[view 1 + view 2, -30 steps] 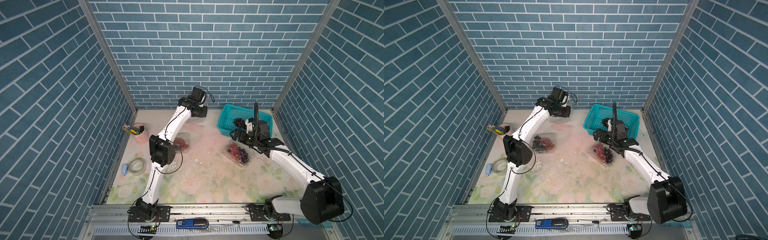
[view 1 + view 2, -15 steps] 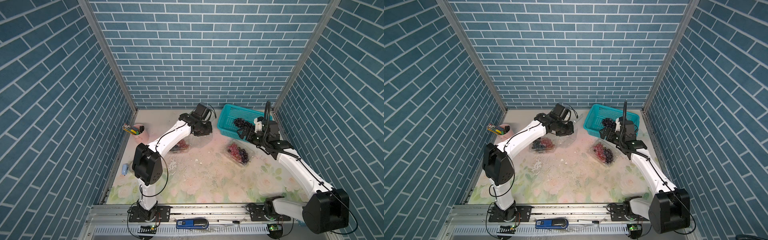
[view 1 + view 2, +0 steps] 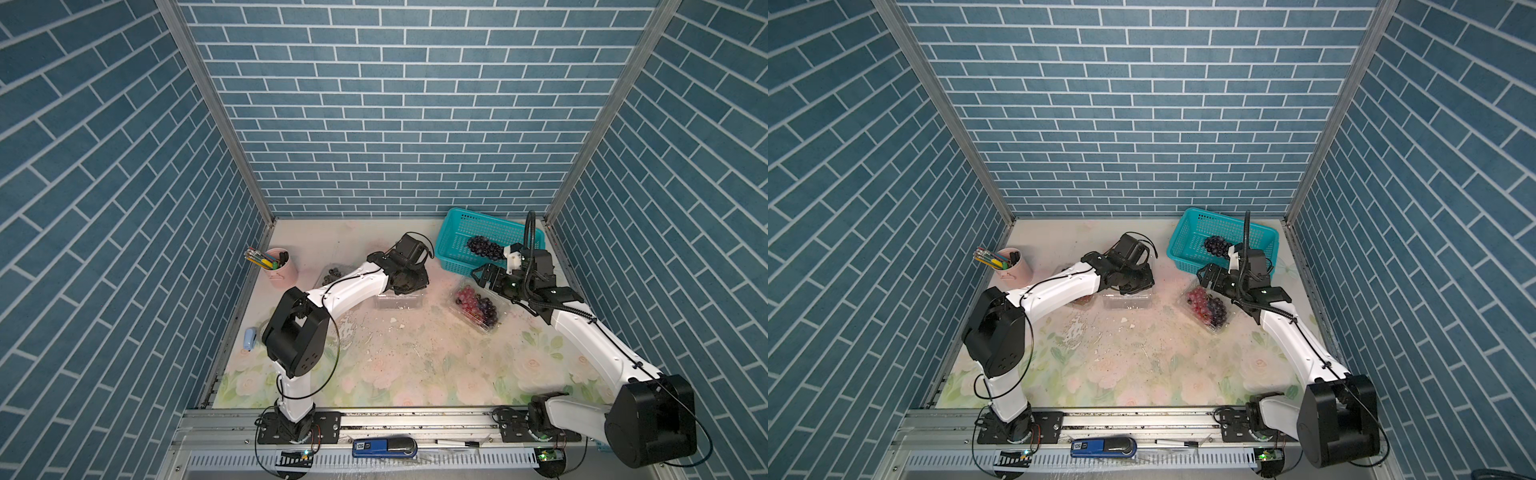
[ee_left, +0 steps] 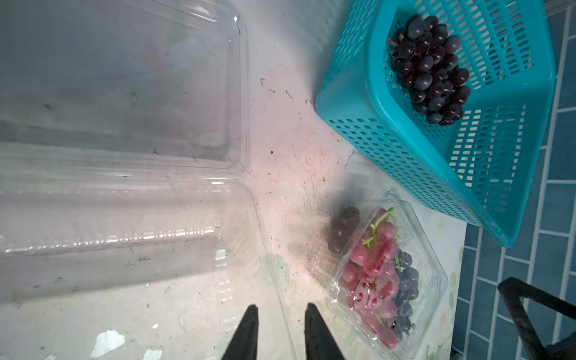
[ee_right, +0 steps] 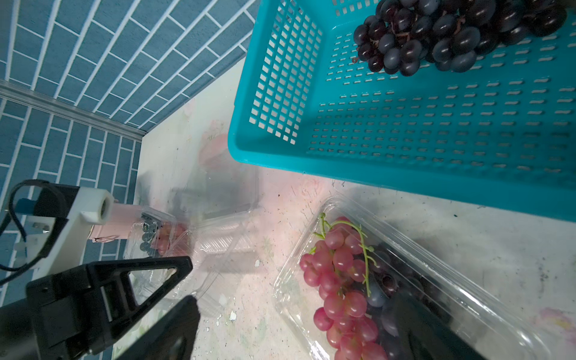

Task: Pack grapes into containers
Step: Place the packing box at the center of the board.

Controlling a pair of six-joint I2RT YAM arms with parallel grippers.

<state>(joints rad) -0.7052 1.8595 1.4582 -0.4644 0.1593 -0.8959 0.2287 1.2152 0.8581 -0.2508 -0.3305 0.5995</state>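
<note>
Fingers (image 4: pixel 246 336) of the left gripper (image 4: pixel 280 307) stand slightly apart, astride the right rim of the empty container (image 4: pixel 124 218). If they catch this light box, it may slide. The right gripper (image 5: pixel 294 299), spread wide, hangs over the filled container (image 5: pixel 452 258). When it reaches for the dark grapes (image 5: pixel 452 37), it may knock the teal basket (image 5: pixel 405 140) at far right.

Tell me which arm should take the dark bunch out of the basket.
Right. The right gripper is open and sits beside the near wall of the basket, close to the dark bunch. The left gripper is farther off, over the empty container.
</note>
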